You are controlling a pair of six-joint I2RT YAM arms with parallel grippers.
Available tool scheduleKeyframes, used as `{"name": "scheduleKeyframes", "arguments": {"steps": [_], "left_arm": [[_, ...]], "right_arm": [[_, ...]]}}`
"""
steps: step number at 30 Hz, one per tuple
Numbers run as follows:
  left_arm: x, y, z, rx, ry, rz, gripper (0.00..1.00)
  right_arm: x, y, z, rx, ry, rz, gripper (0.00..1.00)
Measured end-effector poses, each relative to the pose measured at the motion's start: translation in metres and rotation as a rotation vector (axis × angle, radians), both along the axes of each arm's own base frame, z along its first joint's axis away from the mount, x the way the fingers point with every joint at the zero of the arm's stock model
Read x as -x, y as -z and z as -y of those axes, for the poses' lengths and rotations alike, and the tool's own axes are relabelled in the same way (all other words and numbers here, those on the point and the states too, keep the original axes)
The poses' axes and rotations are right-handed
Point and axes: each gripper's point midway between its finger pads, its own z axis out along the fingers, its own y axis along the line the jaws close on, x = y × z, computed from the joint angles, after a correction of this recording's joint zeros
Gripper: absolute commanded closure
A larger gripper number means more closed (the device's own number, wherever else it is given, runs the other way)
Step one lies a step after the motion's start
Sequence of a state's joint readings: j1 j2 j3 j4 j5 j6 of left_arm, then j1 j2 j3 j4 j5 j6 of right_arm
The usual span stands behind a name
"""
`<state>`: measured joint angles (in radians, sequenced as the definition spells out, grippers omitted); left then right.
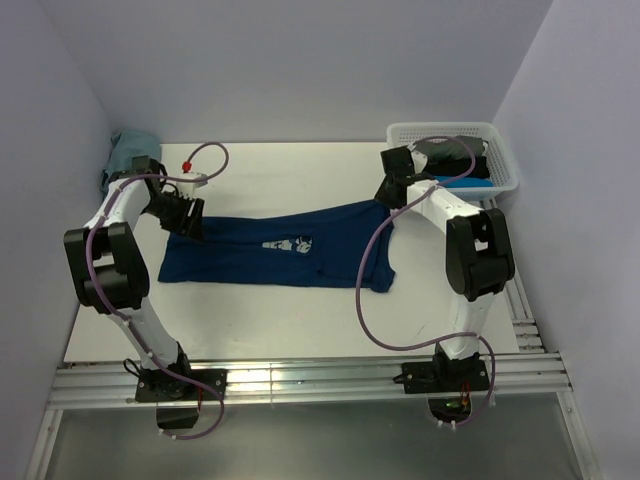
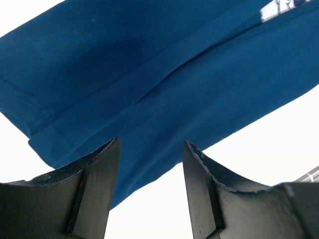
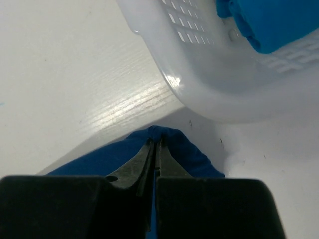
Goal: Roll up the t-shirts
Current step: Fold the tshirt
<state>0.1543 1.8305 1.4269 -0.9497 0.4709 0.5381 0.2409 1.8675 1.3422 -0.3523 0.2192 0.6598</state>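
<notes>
Top camera: I am seeing the navy t-shirt point(image 1: 270, 250) lying stretched across the middle of the table point(image 1: 300, 320), with bare board running along the near edge. The left arm is folding back near the left edge, with the left gripper point(image 1: 190, 222) at the shirt's left end. The right arm is reaching toward the far right corner, with the right gripper point(image 1: 386, 192) just beside the basket point(image 1: 505, 160). A teal cloth point(image 1: 125, 155) is bunching in the far left corner.

Left wrist: the fingers point(image 2: 99, 189) are standing spread over the shirt's edge (contact is hard to judge).

Right wrist: the tips are pinching a raised peak of navy cloth. The basket wall is looming close, and a bright blue shirt point(image 3: 269, 25) inside is being cut off.
</notes>
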Motion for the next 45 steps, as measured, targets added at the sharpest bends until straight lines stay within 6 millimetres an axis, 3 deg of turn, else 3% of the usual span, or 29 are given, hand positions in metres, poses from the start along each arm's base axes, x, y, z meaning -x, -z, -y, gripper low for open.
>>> {"name": "scheduleKeyframes", "arguments": {"steps": [4,5,8,10,14,21,25,28,31,36,40,45], "left_arm": [[-0.002,0.003,-0.003,-0.005,-0.007,-0.002,0.42],[-0.002,0.005,-0.004,-0.005,-0.009,-0.004,0.42],[-0.002,0.009,-0.006,-0.006,-0.013,-0.013,0.41],[-0.003,0.011,-0.007,-0.006,-0.018,-0.014,0.41],[-0.007,0.01,-0.015,-0.01,-0.056,-0.009,0.41],[-0.036,0.002,-0.06,-0.121,-0.219,0.077,0.44],[-0.059,-0.008,-0.078,-0.161,-0.282,0.122,0.51],[-0.076,-0.006,-0.084,-0.173,-0.302,0.138,0.49],[-0.072,0.005,-0.086,-0.185,-0.307,0.112,0.45],[-0.056,0.022,-0.084,-0.19,-0.299,0.058,0.4],[-0.046,0.03,-0.081,-0.189,-0.278,0.034,0.4],[-0.042,0.021,-0.077,-0.173,-0.253,0.057,0.39]], "right_arm": [[-0.003,0.009,-0.001,0.002,-0.001,-0.019,0.87],[-0.002,0.014,-0.001,0.004,0.0,-0.03,0.75],[0.003,0.022,0.001,0.012,-0.001,-0.055,0.54],[0.005,0.023,0.002,0.015,0.0,-0.062,0.48],[0.012,0.021,0.004,0.02,0.004,-0.068,0.43],[0.052,-0.012,0.005,-0.001,-0.008,-0.012,0.43],[0.083,-0.02,-0.018,-0.024,-0.066,0.014,0.42],[0.107,-0.01,-0.045,-0.033,-0.133,-0.003,0.4],[0.136,0.011,-0.063,-0.028,-0.184,-0.057,0.32],[0.169,0.039,-0.054,-0.013,-0.178,-0.132,0.27],[0.178,0.041,-0.046,-0.015,-0.147,-0.133,0.24],[0.177,0.031,-0.042,-0.014,-0.114,-0.102,0.2]]}}
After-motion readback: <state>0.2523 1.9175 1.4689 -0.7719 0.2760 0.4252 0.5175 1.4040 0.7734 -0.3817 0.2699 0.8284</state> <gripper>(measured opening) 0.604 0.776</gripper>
